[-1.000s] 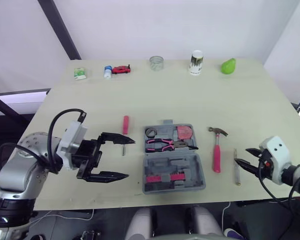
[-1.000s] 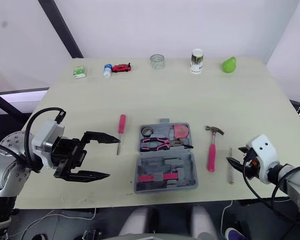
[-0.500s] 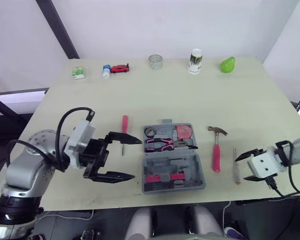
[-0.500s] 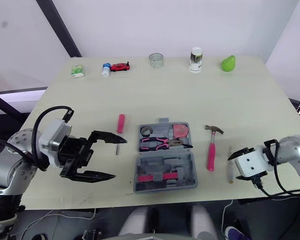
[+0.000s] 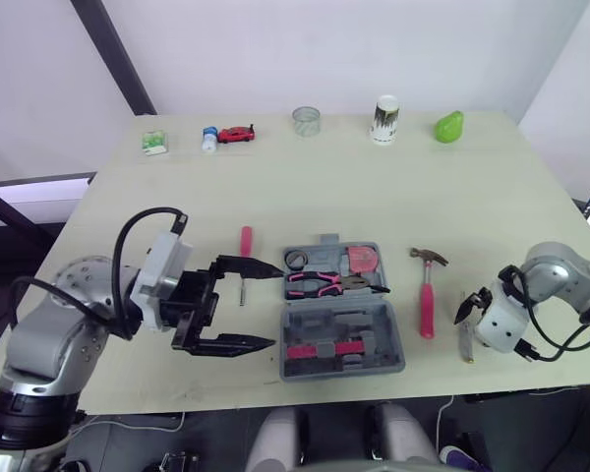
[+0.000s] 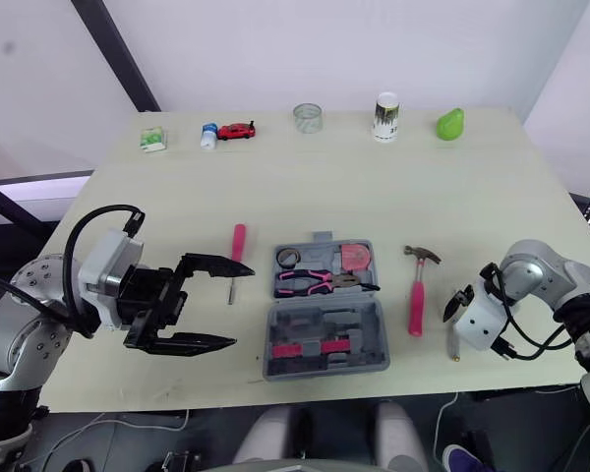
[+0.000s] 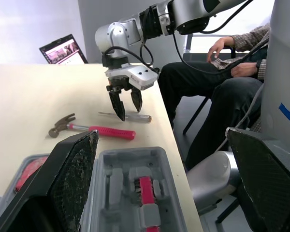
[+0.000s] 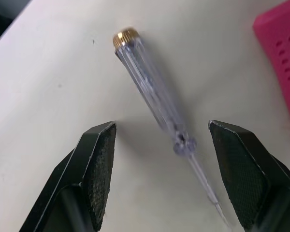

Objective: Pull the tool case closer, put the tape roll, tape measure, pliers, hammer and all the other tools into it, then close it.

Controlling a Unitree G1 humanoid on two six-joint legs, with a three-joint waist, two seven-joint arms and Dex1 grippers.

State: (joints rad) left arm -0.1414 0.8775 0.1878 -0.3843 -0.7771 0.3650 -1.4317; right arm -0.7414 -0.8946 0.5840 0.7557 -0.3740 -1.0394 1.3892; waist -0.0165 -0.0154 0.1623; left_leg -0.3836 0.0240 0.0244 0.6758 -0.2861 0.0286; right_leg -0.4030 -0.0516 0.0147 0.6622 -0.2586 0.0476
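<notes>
Motion since a second ago sits at the two ends of the tabletop [image 5: 374, 187]. On the left, the left pincer [image 5: 275, 308] has crept toward the tool case [image 5: 342, 339], its jaws spread wide and holding nothing. The red-handled screwdriver [image 5: 245, 245] lies just beyond it, untouched.

The case sits open in the middle by the near edge, where it was, with the tape roll [image 5: 295, 260], pliers [image 5: 320, 284] and tape measure [image 5: 362, 261] already in its far half. Just right of it the hammer [image 5: 427, 300] lies on the tabletop, unmoved.

Furthest right, the right pincer [image 7: 129, 111] has swung from lying level to pointing down. It now straddles the clear-handled screwdriver [image 8: 152, 96], one finger on either side, released and not touching it. I judge a grasp on that screwdriver to be the step in hand. The hammer and both screwdrivers are left to pack before the case can be closed.

No writing can be read. The paper cup [image 5: 384, 120] at the far edge carries dark print, possibly a logo, too small to make out.
</notes>
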